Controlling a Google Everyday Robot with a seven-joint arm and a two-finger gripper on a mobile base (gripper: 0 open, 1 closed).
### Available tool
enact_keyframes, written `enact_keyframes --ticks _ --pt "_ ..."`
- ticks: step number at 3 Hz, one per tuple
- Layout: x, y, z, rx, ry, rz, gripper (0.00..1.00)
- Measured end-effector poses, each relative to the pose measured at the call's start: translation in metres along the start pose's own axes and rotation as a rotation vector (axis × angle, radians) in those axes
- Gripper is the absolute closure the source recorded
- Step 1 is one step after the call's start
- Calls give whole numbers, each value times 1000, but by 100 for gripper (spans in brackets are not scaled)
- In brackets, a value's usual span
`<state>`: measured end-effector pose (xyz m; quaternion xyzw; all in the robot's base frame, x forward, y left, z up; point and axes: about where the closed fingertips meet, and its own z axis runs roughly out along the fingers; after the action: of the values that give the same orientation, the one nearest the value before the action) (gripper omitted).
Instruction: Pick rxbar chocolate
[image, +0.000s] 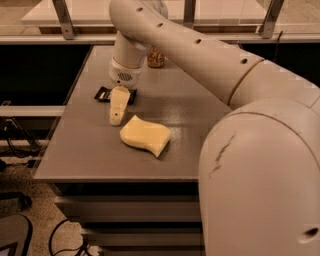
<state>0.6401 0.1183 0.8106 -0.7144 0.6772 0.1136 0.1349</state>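
Observation:
The rxbar chocolate (103, 94), a small flat black-wrapped bar, lies on the grey table (200, 115) near its left edge, partly covered by my gripper. My gripper (117, 112) hangs from the big white arm, its pale finger pointing down toward the table just in front of the bar's right part. It holds nothing that I can see.
A wavy pale-yellow sponge (145, 135) lies just right and in front of the gripper. An orange-gold can (156, 58) stands at the back, mostly behind the arm. The table's left edge is close to the bar. The arm's large body fills the right foreground.

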Motion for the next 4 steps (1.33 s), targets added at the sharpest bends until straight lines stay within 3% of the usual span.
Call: enact_keyframes --ticks 3,4 --pt "-8 -1 -21 -1 0 0 95" --pt "-9 -2 -25 -1 0 0 100"
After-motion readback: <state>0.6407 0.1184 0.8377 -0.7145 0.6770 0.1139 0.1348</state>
